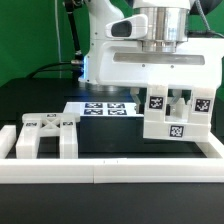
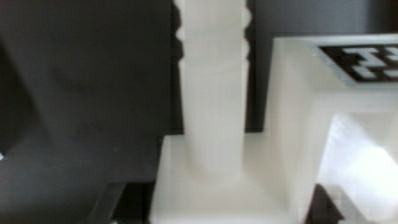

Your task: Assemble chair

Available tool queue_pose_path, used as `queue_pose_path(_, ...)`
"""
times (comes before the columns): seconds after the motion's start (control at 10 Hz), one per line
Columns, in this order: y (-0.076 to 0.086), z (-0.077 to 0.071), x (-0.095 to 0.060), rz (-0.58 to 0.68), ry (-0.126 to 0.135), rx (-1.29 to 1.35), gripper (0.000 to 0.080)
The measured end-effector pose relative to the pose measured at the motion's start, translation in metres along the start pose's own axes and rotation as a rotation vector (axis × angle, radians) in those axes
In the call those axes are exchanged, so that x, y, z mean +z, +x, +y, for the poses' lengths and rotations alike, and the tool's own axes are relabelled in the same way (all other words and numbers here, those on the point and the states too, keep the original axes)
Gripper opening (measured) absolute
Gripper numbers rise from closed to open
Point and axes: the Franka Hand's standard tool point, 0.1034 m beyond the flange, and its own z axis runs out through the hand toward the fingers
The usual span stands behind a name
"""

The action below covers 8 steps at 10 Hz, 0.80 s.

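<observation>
White chair block [image 1: 177,120], legged frame [image 1: 45,135] apart

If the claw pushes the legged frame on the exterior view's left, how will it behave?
The legged frame looks chunky, so probably stiff. It lies low and wide, so tipping seems unlikely. On the smooth black table it would likely slide, not roll.

Item: one arm [image 1: 160,20], mine, with a glossy white shell, round and drum-shaped at the last joint and ringed by a pale grey band. Beneath it is one broad white block [image 1: 135,65], smooth with softened corners and no markings I can read. One thin dark cable [image 1: 76,40] runs alongside, and my claw [image 1: 178,98] has fingers too hidden to list.
</observation>
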Motion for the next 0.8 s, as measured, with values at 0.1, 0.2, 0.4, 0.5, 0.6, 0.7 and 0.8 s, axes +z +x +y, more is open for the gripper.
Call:
queue_pose_path(0.1, 0.0, 0.0, 0.0, -0.002, 0.0, 0.0, 0.0331)
queue_pose_path(0.2, -0.007, 0.003, 0.001, -0.08, -0.011, 0.001, 0.0331)
queue_pose_path(0.4, -0.012, 0.014, -0.013, -0.255, -0.022, -0.023, 0.0331)
queue_pose_path(0.5, -0.009, 0.019, -0.021, -0.335, -0.024, -0.034, 0.0331)
queue_pose_path(0.6, -0.008, 0.021, -0.022, -0.379, -0.03, -0.029, 0.0331)
queue_pose_path(0.7, -0.013, 0.021, -0.022, -0.466, -0.042, -0.028, 0.0331)
queue_pose_path(0.8, -0.013, 0.024, -0.02, -0.533, -0.053, -0.026, 0.0331)
